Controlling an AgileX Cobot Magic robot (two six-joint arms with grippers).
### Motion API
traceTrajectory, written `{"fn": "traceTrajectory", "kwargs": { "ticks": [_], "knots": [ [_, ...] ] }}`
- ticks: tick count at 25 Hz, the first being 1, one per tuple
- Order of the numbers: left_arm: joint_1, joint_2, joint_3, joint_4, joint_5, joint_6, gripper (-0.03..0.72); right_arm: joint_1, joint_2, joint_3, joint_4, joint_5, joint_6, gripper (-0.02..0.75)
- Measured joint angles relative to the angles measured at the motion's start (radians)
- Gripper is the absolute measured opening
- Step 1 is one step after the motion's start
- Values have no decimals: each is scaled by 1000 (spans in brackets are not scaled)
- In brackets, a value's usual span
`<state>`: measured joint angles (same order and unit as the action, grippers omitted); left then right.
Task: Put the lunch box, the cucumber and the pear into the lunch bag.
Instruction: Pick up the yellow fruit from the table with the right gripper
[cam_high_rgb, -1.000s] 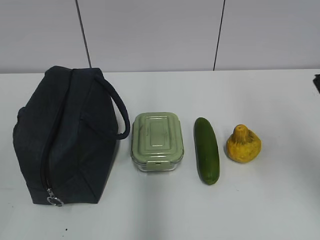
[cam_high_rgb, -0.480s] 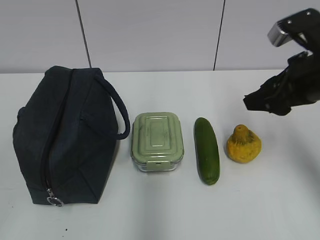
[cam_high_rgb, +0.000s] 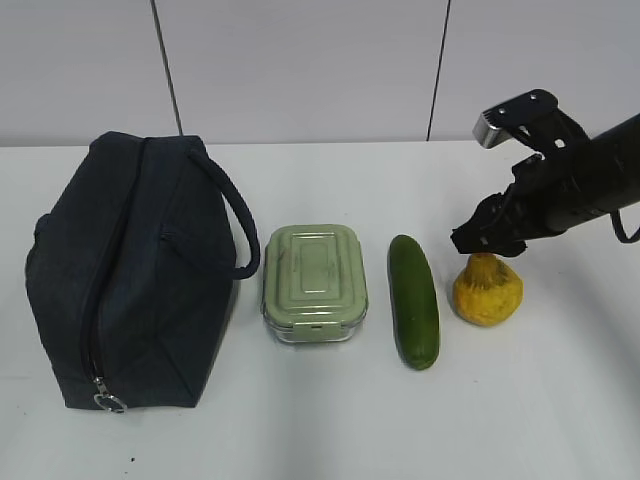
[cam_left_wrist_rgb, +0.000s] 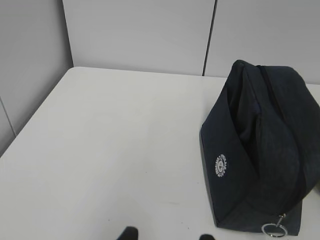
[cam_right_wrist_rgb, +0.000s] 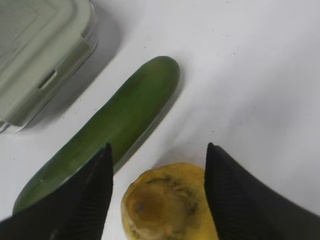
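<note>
1. The right gripper (cam_high_rgb: 478, 240) hangs directly above the pear (cam_high_rgb: 487, 290), its black fingers (cam_right_wrist_rgb: 80, 200) spread apart with nothing between them but the fruit's stubby top below.
2. From the right wrist view, the pear (cam_right_wrist_rgb: 167, 202) sits in the gap between the two fingers, not visibly touched by either.
3. The cucumber (cam_high_rgb: 414, 300) lies just to one side of the open fingers, beside the pear and apart from it; in the wrist view one fingertip overlaps its near side.
4. The lunch box (cam_high_rgb: 314, 283), pale green lid on, stands beyond the cucumber, well away from the right fingers.
5. The lunch bag (cam_high_rgb: 130, 270) stands at the far end of the row on the white table (cam_high_rgb: 560, 400), zipper ring (cam_high_rgb: 109, 402) at its near end, farthest from the right gripper.
6. The left gripper (cam_left_wrist_rgb: 167, 234) shows only two dark fingertips (cam_left_wrist_rgb: 127, 233) at the bottom of its own wrist view, parted over bare table and holding nothing; the bag (cam_left_wrist_rgb: 260, 150) stands off to one side of them.
</note>
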<state>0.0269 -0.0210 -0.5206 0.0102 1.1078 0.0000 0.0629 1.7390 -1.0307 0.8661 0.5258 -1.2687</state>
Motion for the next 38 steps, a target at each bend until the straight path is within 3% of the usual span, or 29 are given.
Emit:
{"fn": "traceTrajectory", "kwargs": {
  "ticks": [21, 29, 35, 38],
  "knots": [
    [0, 0, 0, 0, 0, 0, 238, 0, 107, -44, -60, -12, -5, 454],
    [0, 0, 0, 0, 0, 0, 238, 0, 122, -45, -76, 1, -5, 366],
    [0, 0, 0, 0, 0, 0, 238, 0, 122, -48, -79, 8, -5, 225],
    [0, 0, 0, 0, 0, 0, 238, 0, 125, -48, -79, 17, -5, 204]
  ]
}}
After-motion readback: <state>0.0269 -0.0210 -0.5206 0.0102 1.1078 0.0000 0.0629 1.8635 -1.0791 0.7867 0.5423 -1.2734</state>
